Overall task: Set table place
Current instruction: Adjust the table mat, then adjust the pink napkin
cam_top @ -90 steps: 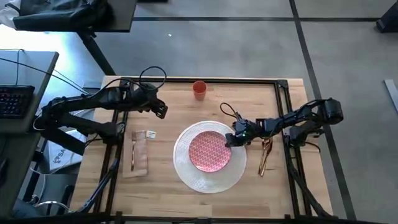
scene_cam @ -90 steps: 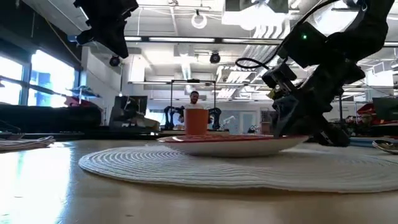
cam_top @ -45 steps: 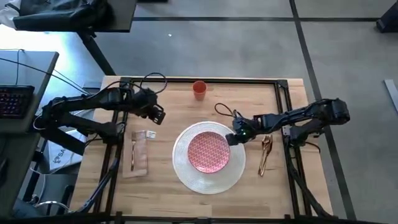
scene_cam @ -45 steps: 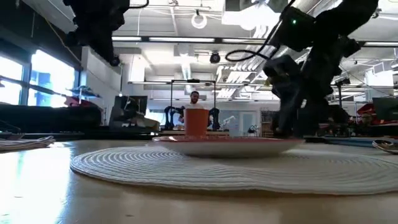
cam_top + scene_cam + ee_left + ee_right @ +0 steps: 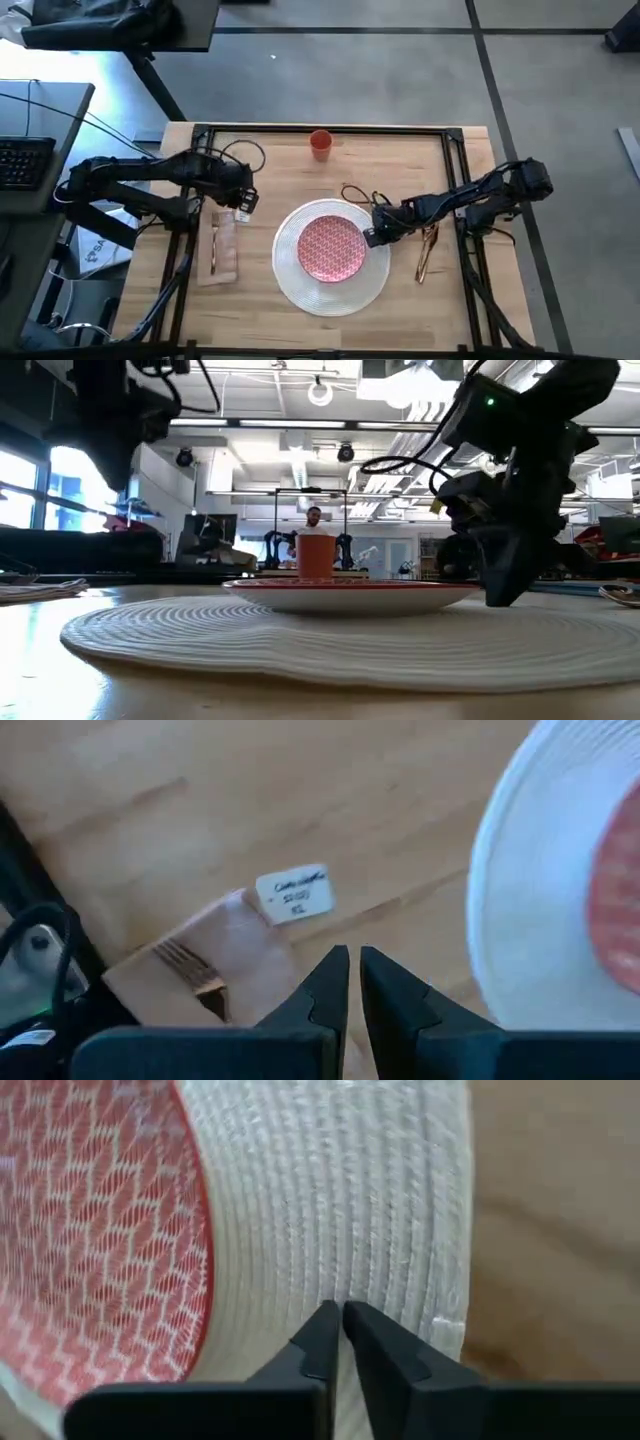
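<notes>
Table (image 5: 400, 290) light wood butcher-block, black metal frame. Placemat (image 5: 330, 293) white, woven in concentric ribbed rings. Plate (image 5: 331, 248) red-and-white zigzag net pattern, pale rim. Cup (image 5: 320, 144) at far edge, plain orange. Napkin (image 5: 227, 250) on left, beige, with white printed tag (image 5: 294, 894). Fork (image 5: 213, 248) on napkin and cutlery (image 5: 427, 247) on right, copper. Both arms dark/black; left gripper (image 5: 347, 982) and right gripper (image 5: 335, 1330) fingers black. Floor grey with dark lines.

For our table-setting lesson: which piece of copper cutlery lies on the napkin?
The fork lies on the beige napkin, left of the placemat. The other cutlery lies on bare wood to the right.
</notes>
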